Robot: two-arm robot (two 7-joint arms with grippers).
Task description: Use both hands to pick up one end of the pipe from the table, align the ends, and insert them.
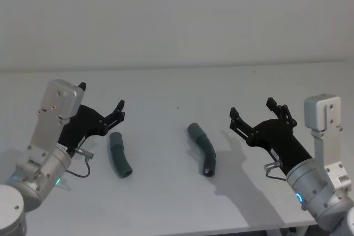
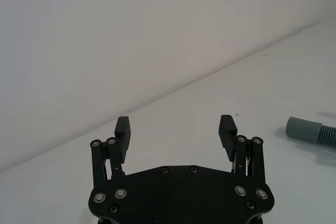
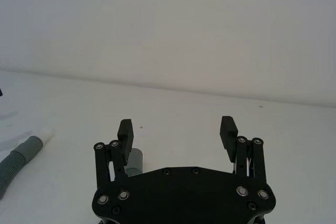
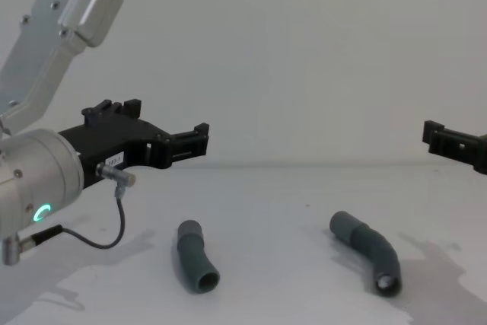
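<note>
Two dark-grey bent pipe pieces lie apart on the white table (image 1: 166, 87). The shorter piece (image 1: 120, 157) (image 4: 196, 260) lies left of centre, and in the right wrist view (image 3: 21, 157) a pale tip shows on it. The longer piece (image 1: 202, 148) (image 4: 368, 249) lies right of centre; its smooth collar and ribs show in the left wrist view (image 2: 311, 131). My left gripper (image 1: 102, 98) (image 2: 175, 127) (image 4: 167, 119) hovers open, up and to the left of the shorter piece. My right gripper (image 1: 252, 110) (image 3: 176, 129) hovers open to the right of the longer piece. Neither holds anything.
A plain pale wall rises behind the table's back edge. The table's front edge (image 1: 221, 229) runs close below the right arm. A thin black cable (image 4: 91, 243) loops under the left wrist.
</note>
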